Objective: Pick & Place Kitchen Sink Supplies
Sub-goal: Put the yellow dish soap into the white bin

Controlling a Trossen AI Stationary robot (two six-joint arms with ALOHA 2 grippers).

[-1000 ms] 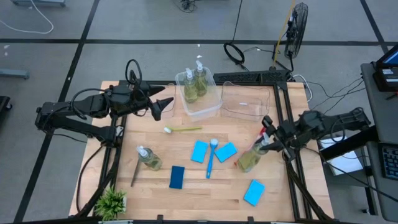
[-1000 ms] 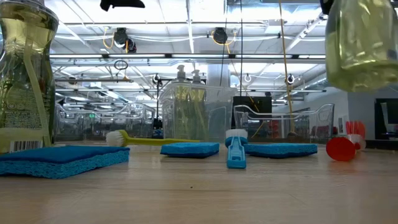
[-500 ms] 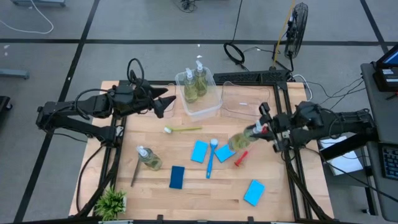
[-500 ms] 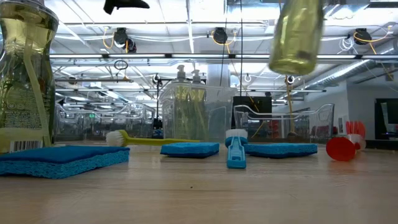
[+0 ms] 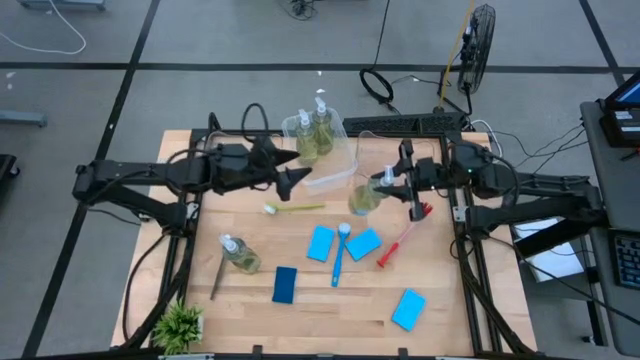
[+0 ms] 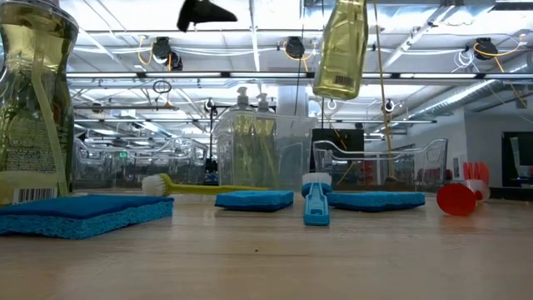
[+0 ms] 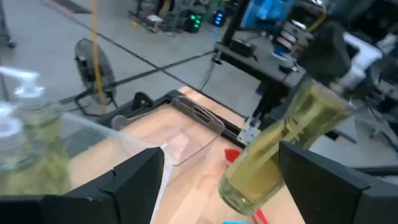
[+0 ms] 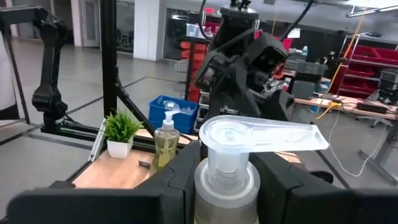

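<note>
My right gripper is shut on a clear bottle of yellow-green liquid with a white pump top. It holds the bottle in the air over the table's middle, in front of the two clear bins. The same bottle hangs high in the low view. My left gripper stands open a little to the bottle's left, pointing at it. In the left wrist view the bottle shows between its fingers, farther off. Two bottles stand in the left bin. Another bottle stands on the table. My right gripper pinches the bottle's neck, just under the pump top, between its two fingers. The fingers come roughly level from the table's right. The bottle hangs below them, somewhat tilted, lifted clear of the table.
Several blue sponges lie on the table, together with a blue brush, a red brush, a green brush and a dark brush. A second clear bin stands at the far right. A small plant stands at the near left corner.
My right gripper has swung from the table's right edge toward the middle and the far side. It has risen, carrying the bottle up and leftward. My left gripper has reached toward the table's right, nearer the bottle.
</note>
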